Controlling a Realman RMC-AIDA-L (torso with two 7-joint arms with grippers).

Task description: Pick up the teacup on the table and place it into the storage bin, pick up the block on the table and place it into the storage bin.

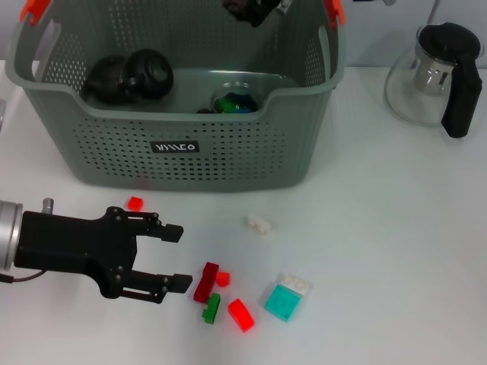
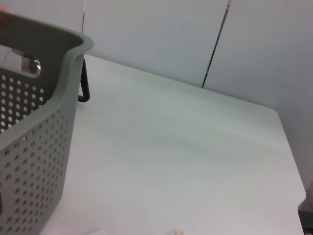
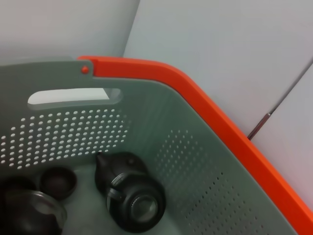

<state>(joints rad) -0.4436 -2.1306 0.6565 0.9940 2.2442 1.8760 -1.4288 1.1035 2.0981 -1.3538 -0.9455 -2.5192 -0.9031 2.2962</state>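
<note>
The grey perforated storage bin (image 1: 190, 163) stands at the back of the table, its orange handle clip (image 3: 205, 103) showing close in the right wrist view. Inside lie a dark teapot (image 3: 129, 198), a dark teacup (image 3: 57, 182) and a clear glass vessel with coloured things in it. I see no teacup on the table itself. Several small blocks lie in front of the bin: a dark red block (image 1: 205, 281), a green one (image 1: 211, 308), a bright red one (image 1: 240, 315) and a teal one (image 1: 283, 302). My left gripper (image 1: 185, 257) is open, low over the table just left of the dark red block. My right gripper (image 1: 255, 9) hangs over the bin.
A glass teapot with a black handle (image 1: 437, 72) stands at the back right. A small red block (image 1: 135, 203) and a white block (image 1: 259, 224) lie near the bin's front wall (image 2: 44, 147). The table (image 2: 186, 147) is white.
</note>
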